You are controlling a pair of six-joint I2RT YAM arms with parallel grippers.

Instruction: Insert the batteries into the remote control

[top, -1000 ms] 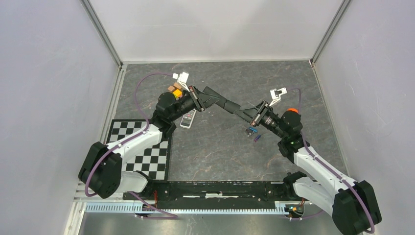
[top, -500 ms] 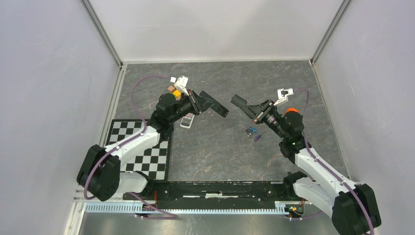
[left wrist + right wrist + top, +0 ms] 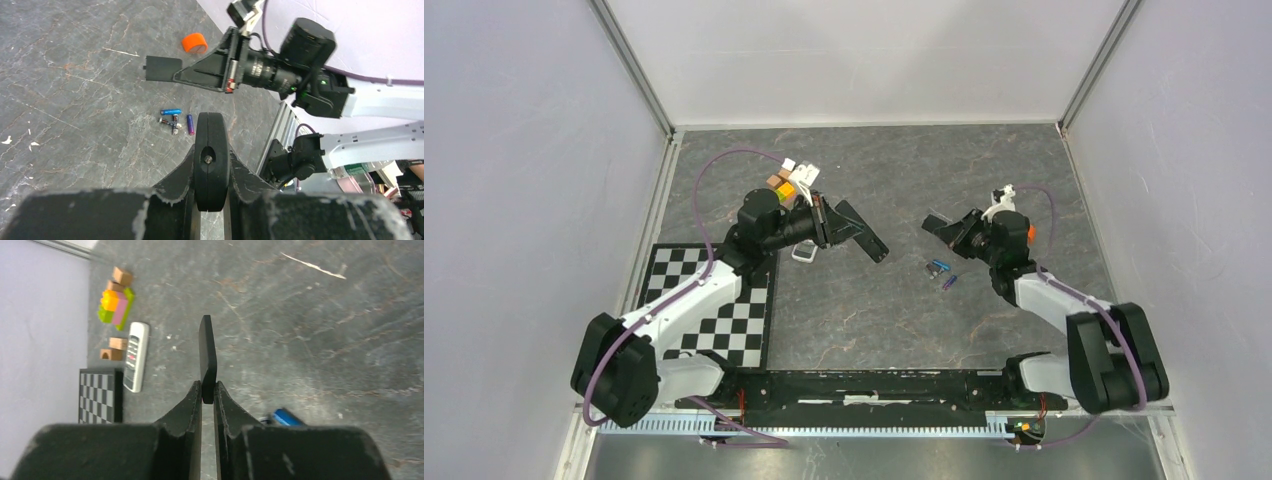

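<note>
My left arm (image 3: 686, 296) reaches forward, elbow bent, and its tool (image 3: 832, 222) is clamped tight on a thick black piece (image 3: 211, 145). My right arm (image 3: 1054, 298) is folded near its base, its tool (image 3: 962, 229) pinching a thin black plate (image 3: 207, 347). The tools face each other, apart.

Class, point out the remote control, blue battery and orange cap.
remote control (image 3: 135, 357): right wrist view, button face.
blue battery (image 3: 171, 111): left wrist view, mid-body.
orange cap (image 3: 194, 43): left wrist view, top.

2 black pieces (image 3: 861, 231); orange cap (image 3: 194, 43); checkerboard (image 3: 742, 330); coloured blocks (image 3: 116, 305).
</note>
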